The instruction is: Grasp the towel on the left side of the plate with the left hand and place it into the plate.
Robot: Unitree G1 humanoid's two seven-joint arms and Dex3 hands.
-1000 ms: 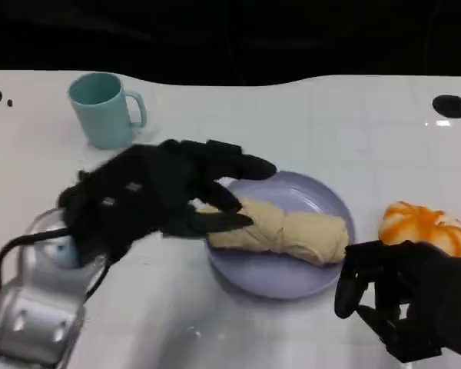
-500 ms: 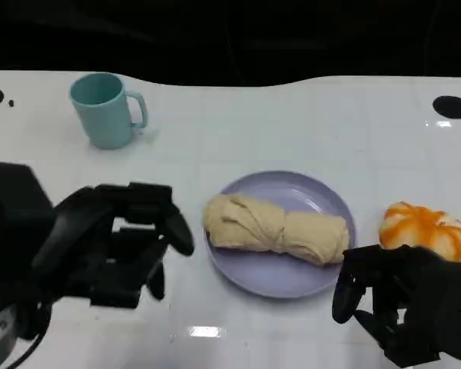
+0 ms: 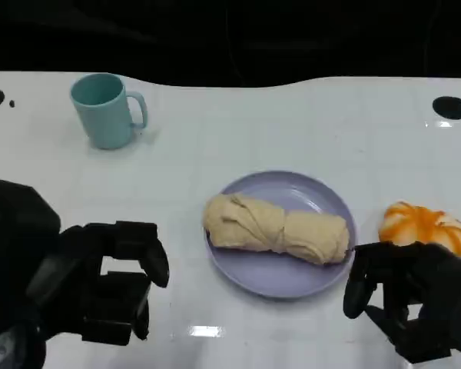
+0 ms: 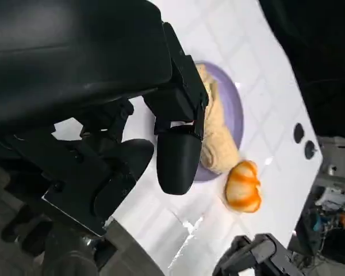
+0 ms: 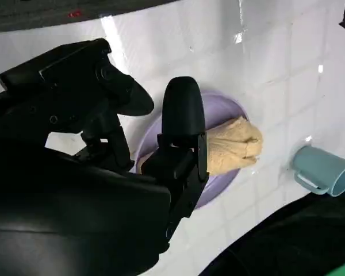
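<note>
A rolled beige towel (image 3: 275, 229) lies across the lilac plate (image 3: 323, 198) in the middle of the table; it also shows as towel (image 4: 217, 129) on plate (image 4: 237, 109) and towel (image 5: 233, 145) on plate (image 5: 214, 185). My left hand (image 3: 92, 280) hangs at the lower left, well clear of the plate, fingers nearly closed and holding nothing. My right hand (image 3: 411, 296) stays at the lower right, just off the plate's rim, fingers loosely apart with nothing in them.
A teal mug (image 3: 105, 109) stands at the back left, also seen as mug (image 5: 323, 171). An orange-and-white round object (image 3: 422, 225) lies right of the plate, close to my right hand. Dark round holes (image 3: 449, 106) mark the table's far corners.
My left hand has let go of the towel on the plate and drawn back toward the lower left. The towel stays put. The right hand has barely shifted.
</note>
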